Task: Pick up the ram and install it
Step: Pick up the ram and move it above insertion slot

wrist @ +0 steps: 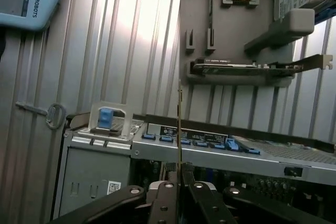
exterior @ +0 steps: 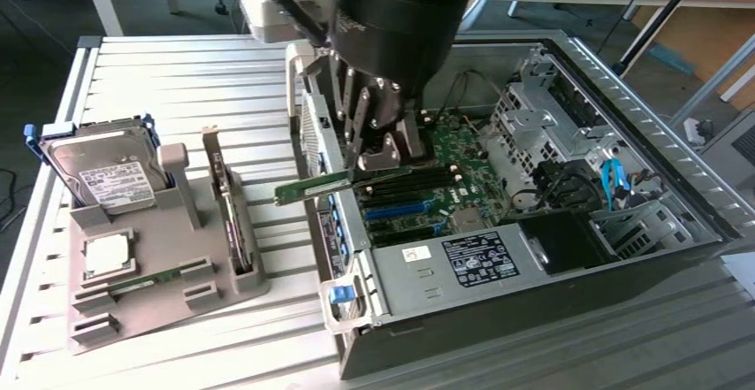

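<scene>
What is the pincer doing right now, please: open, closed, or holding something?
The pincer is closed, holding the ram over the open computer case.

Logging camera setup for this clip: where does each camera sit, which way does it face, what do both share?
Exterior view: off the arm, high up, looking down on the open computer case and grey holder; shows the arm and claw gripping the ram.
Wrist view: on the wrist, looking along the claw and edge-on ram, over the case rim toward the holder.
Both share claw, ram, case, holder.
</scene>
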Motion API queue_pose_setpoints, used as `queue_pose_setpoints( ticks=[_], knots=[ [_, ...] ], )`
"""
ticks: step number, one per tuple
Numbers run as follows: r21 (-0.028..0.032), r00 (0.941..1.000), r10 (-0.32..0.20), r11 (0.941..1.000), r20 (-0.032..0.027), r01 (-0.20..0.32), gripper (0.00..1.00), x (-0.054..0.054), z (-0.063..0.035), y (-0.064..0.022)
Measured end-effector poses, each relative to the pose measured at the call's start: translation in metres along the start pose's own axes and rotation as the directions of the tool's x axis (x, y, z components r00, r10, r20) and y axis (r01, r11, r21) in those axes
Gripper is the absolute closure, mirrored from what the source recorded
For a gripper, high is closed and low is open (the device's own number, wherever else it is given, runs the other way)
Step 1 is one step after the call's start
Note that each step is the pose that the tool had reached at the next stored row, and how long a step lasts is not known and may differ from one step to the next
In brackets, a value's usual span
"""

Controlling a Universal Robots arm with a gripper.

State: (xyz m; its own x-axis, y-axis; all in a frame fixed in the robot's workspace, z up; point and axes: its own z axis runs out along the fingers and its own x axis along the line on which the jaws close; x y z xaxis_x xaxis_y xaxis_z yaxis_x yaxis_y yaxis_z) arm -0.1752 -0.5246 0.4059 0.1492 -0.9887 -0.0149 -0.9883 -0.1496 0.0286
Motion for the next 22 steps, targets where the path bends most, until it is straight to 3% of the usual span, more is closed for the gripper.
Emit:
queue_pose_setpoints(
  ticks=[22],
  knots=[
    [-0.0026,1.0000,0.000,1.0000,0.0003,0.000,0.87,0.016,-0.0031,-0.1092]
  ],
)
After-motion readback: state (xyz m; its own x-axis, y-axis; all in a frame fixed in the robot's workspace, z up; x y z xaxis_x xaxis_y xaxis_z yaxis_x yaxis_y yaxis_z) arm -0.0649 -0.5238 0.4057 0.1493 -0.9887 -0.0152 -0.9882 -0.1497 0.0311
